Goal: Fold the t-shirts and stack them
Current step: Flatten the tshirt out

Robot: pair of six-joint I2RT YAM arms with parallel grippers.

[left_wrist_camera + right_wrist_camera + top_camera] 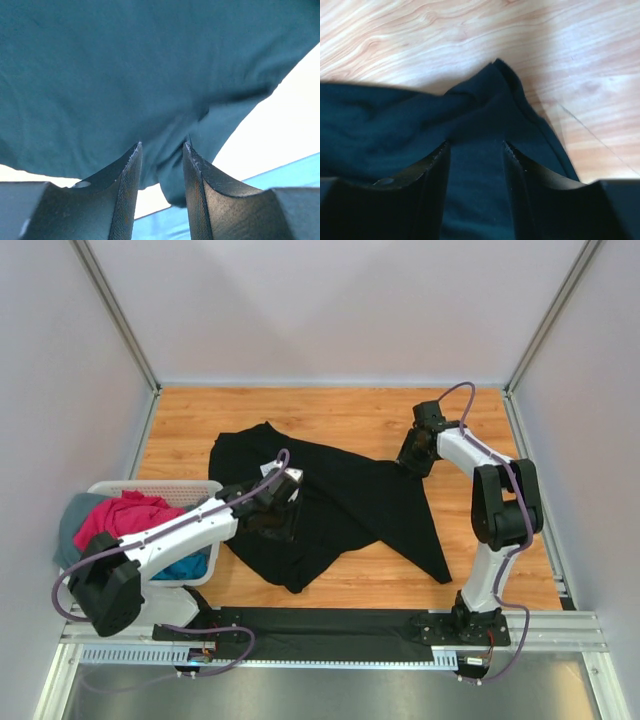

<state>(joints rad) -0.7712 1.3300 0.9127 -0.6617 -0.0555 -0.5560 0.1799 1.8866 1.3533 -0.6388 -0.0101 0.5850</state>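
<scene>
The black shirt (350,495) was seen crumpled mid-frame on the tabletop (330,415). The left fingers (125,195) were held half open above the shirt, gripping nothing. The right fingers (432,190), half open, gripped nothing. 1 layer alone might be pinched, skewing the fold.

The shirt (350,502) is lying spread across the middle of the table (350,410). The basket (150,486) is sitting at the table's left edge, just beside the shirt, with other shirts (120,516) heaped in it and spilling over its left side. The left gripper (278,490) is held above the shirt's left part, nothing between its fingers. The right gripper (411,464) is meeting the shirt's far right corner.
</scene>
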